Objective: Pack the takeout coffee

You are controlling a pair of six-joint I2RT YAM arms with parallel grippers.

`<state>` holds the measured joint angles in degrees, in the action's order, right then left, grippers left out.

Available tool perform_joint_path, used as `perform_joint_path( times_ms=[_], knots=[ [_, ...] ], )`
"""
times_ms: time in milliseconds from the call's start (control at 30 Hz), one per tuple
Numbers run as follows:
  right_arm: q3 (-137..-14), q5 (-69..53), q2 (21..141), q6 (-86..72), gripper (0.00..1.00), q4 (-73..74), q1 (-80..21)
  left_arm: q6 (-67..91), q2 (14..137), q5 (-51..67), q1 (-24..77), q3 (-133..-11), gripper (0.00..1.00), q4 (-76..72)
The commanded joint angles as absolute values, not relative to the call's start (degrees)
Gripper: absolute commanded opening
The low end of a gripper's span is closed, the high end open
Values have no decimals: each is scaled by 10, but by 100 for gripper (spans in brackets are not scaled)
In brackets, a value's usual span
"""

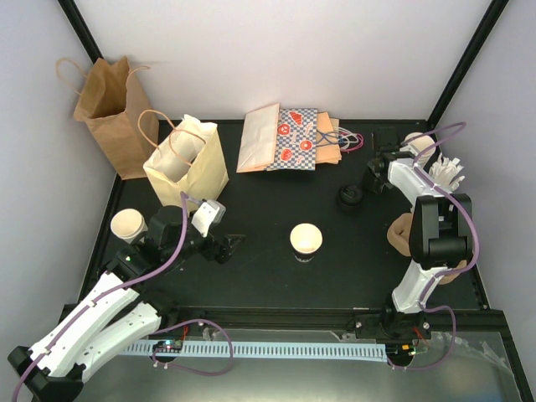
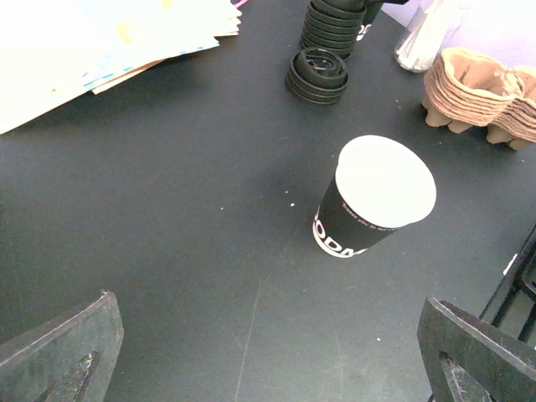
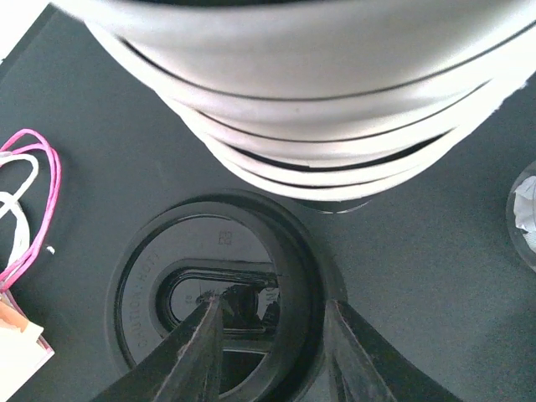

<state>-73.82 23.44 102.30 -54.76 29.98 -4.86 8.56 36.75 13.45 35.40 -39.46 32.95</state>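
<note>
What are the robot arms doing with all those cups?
They are packing takeout coffee. The left gripper is open and points at a paper cup standing alone on the table, without touching it. The right gripper hangs with its fingers apart just over a black lid, next to a stack of white cups. A cream bag stands open at the back.

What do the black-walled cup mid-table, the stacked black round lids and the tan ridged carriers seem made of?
The black-walled cup: likely paper, with a matte printed wall, white inside and a rolled rim. The stacked black round lids: probably plastic, going by the moulded rings with a slight sheen. The tan ridged carriers: apparently moulded pulp, from the rough, dull, fibrous-looking surface.
</note>
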Motion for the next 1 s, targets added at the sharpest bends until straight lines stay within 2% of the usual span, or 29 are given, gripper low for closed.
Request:
perform_joint_path(
  times_ms=[0,500,967],
  knots=[
    [-722,221,1044,-558,36,309,-54,79,366,128,360,-397,99,323],
    [-708,245,1038,-560,36,307,-72,78,363,131,361,-397,99,323],
    [-690,299,935,-535,39,300,-94,78,361,133,360,-397,99,323]
  ],
)
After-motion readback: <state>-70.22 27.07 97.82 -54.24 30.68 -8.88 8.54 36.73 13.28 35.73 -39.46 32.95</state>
